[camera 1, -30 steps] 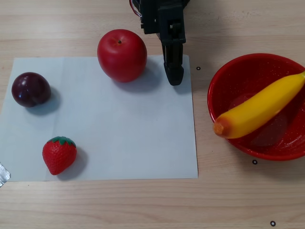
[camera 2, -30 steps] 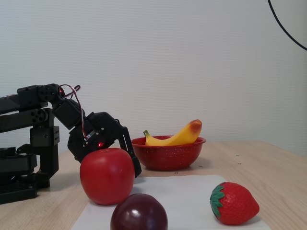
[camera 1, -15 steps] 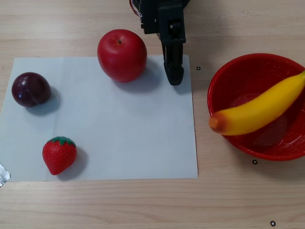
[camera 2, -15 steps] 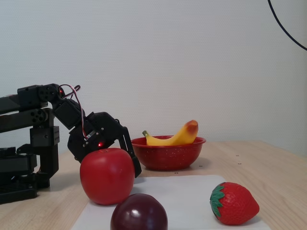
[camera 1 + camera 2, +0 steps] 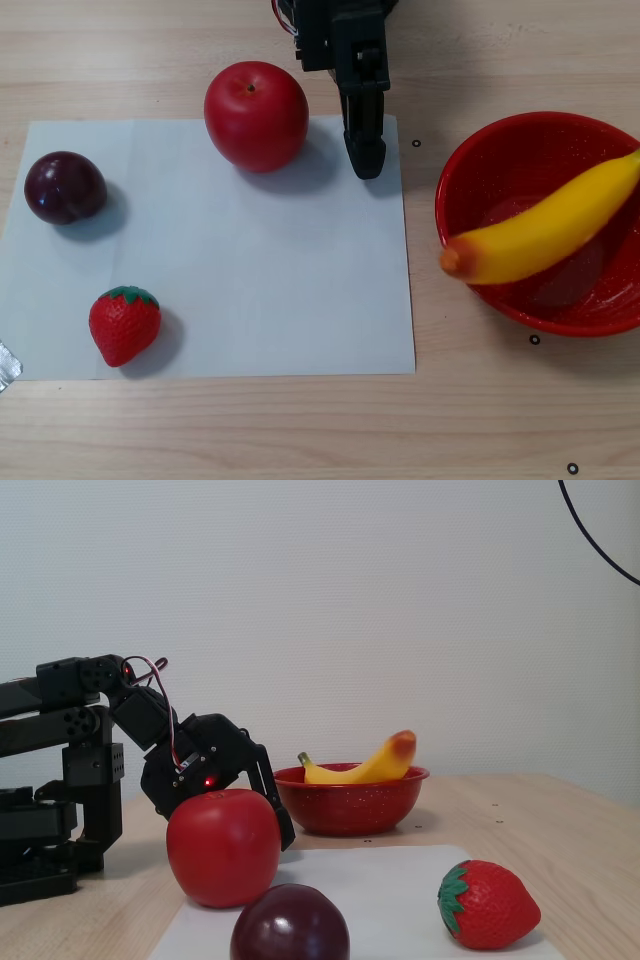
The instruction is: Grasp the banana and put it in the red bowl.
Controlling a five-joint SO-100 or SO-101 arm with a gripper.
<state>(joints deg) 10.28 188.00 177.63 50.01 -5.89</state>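
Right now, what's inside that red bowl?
A banana lies across the bowl, one tip poking over the rim. Nothing else shows; the bit of bowl floor under the banana is hidden.

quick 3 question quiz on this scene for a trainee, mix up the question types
1. True or false: the banana lies in the red bowl, one end jutting over the rim.
2. Which fruit sits nearest the gripper in the top-down view? A) strawberry B) apple C) plum
3. Fill in: the apple, plum and strawberry rest on a sheet of white ____.

Key: 1 true; 2 B; 3 paper.
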